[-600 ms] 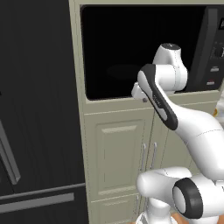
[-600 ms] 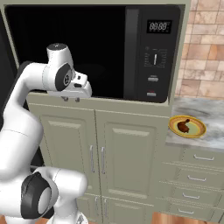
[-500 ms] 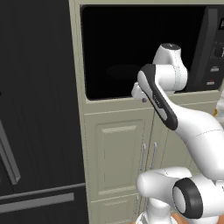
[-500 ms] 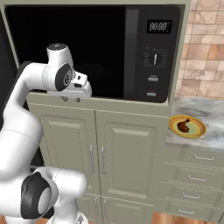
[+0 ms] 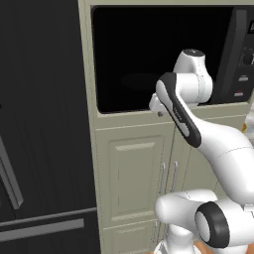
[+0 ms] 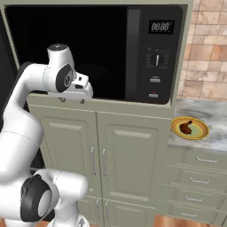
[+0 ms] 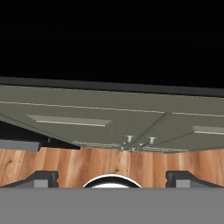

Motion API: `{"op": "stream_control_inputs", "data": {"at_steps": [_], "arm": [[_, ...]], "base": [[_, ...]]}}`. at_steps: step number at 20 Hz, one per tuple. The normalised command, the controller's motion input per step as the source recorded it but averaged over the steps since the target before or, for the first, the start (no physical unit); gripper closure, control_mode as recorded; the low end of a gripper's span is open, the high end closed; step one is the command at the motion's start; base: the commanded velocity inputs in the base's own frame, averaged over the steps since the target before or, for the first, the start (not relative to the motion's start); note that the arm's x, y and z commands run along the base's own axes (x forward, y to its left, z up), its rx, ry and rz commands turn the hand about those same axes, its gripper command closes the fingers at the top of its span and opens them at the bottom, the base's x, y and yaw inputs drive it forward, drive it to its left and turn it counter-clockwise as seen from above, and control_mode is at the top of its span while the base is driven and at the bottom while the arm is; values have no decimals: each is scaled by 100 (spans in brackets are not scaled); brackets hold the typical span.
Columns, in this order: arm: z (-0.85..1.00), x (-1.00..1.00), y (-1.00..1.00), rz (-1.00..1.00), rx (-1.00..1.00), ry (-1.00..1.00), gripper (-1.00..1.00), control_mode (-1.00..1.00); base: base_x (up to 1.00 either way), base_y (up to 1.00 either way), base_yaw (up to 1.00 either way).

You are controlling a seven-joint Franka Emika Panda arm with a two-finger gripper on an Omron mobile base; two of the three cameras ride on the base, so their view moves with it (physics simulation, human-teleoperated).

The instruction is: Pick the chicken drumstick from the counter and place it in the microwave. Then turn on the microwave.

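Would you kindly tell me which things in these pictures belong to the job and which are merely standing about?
Belonging to the job:
- chicken drumstick, on the plate
- counter
- microwave, door shut, with control panel
- claw, fingers apart, holding nothing

Merely about:
- yellow-green plate
- black fridge
- beige cabinet doors
- brick wall

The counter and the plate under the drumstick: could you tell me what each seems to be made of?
The counter looks like polished stone: grey-white marbled veining. The plate looks like glazed ceramic, with a smooth yellow-green rim, though plastic is possible.
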Motion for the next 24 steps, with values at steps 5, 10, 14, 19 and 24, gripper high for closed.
{"op": "stream_control_inputs", "data": {"at_steps": [5, 10, 14, 19, 24], "arm": [[0, 0, 0, 0, 0, 0, -100, 100], [0, 0, 0, 0, 0, 0, -100, 100], [0, 0, 0, 0, 0, 0, -100, 100], [0, 0, 0, 0, 0, 0, -100, 100], [0, 0, 0, 0, 0, 0, -100, 100]], "base": [[-14, 0, 0], [-29, -11, 0], [-7, -33, 0], [0, -38, 0], [-2, -48, 0]]}}
